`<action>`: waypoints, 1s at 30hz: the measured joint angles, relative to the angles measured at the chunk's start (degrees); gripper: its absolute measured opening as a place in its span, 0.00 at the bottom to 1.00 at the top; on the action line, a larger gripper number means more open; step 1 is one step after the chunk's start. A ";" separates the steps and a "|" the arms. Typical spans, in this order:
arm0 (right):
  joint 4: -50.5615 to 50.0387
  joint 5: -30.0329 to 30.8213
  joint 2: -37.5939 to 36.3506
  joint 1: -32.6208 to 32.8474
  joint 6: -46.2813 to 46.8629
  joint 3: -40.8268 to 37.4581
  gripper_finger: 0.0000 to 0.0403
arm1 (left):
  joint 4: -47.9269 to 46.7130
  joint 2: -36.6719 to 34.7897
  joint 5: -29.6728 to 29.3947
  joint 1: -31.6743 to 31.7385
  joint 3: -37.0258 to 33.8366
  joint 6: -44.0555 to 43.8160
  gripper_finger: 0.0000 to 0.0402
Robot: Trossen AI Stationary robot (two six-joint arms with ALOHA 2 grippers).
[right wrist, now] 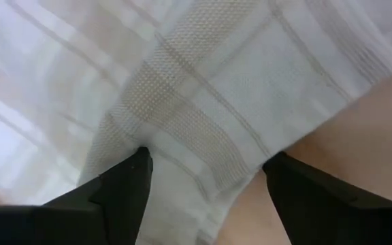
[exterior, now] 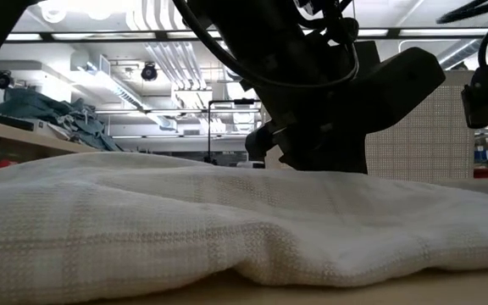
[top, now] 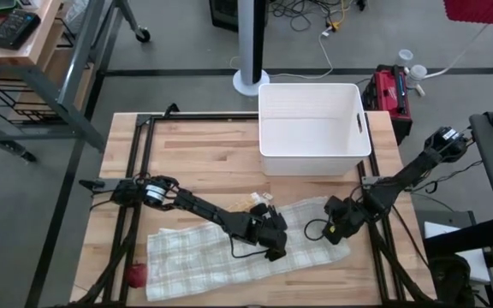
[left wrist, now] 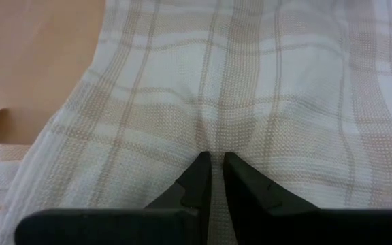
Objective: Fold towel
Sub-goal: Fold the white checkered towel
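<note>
Towel (top: 229,252) lies flat across the lower centre of the tabletop (top: 195,162). My left tool (top: 274,248) pinches its middle fabric; my right tool (top: 336,229) — spread — straddles the right edge, ready to lift.

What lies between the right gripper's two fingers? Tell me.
A raised fold of the towel at its edge, with bare table beside it, shown in the right wrist view. The right gripper stands open astride it.
</note>
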 joint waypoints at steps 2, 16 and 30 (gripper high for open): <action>3.38 0.77 0.01 0.02 0.49 -0.94 0.67 | 0.00 0.02 -0.02 0.00 0.00 -0.23 0.09; 22.59 11.16 0.63 0.02 -2.76 -8.25 0.13 | 0.49 0.04 -0.11 -0.03 -0.02 -0.39 0.09; -3.21 9.71 -5.06 2.14 -12.20 8.94 0.00 | -3.26 -4.07 -9.33 -2.77 -0.15 -0.10 0.09</action>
